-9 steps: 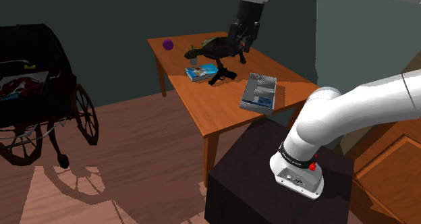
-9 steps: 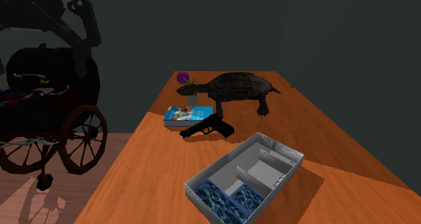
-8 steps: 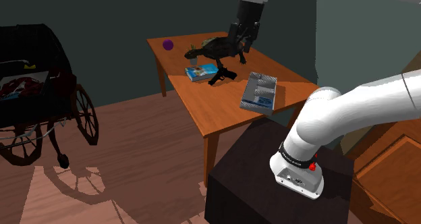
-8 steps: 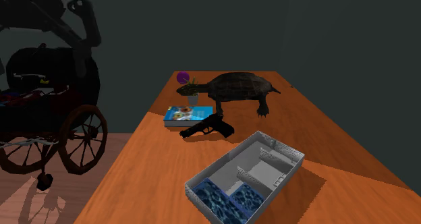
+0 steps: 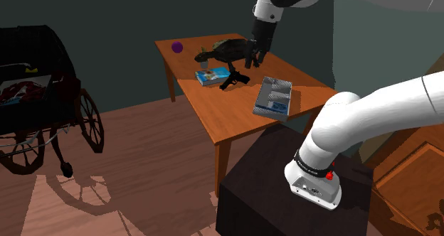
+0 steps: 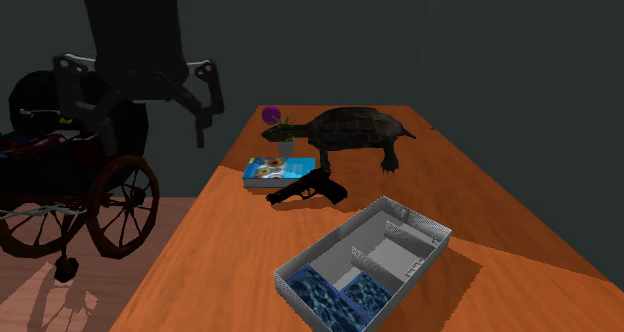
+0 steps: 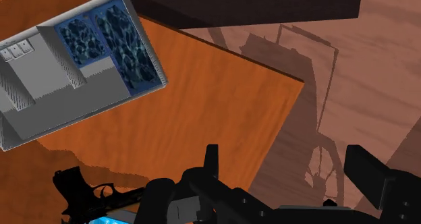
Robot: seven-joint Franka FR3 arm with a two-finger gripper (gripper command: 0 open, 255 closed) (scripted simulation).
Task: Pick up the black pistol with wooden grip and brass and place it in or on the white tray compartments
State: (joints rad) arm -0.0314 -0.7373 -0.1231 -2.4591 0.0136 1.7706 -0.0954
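The black pistol [image 5: 233, 78] [image 6: 308, 188] lies flat on the orange wooden table [image 5: 228, 117], beside a blue book. In the wrist view the pistol [image 7: 88, 196] lies off to one side of the fingers. The white tray [image 5: 274, 97] [image 6: 365, 265] [image 7: 67, 74] with its compartments sits nearer the stand; two end cells hold a blue pattern. My gripper [image 5: 254, 53] [image 6: 140, 115] [image 7: 290, 169] hangs open above the table, higher than the pistol, with nothing between its fingers.
A dark turtle figure [image 5: 228, 48] [image 6: 355, 130] stands behind the pistol, a blue book [image 5: 211, 75] [image 6: 275, 170] beside it, and a purple ball [image 5: 177, 47] [image 6: 271, 113] at the far corner. A wheelchair [image 5: 35, 99] stands on the floor at the shoulder view's left.
The arm has swung and the gripper has dropped a little. The hand has come into the second exterior view at upper left. Pistol and tray have not moved.
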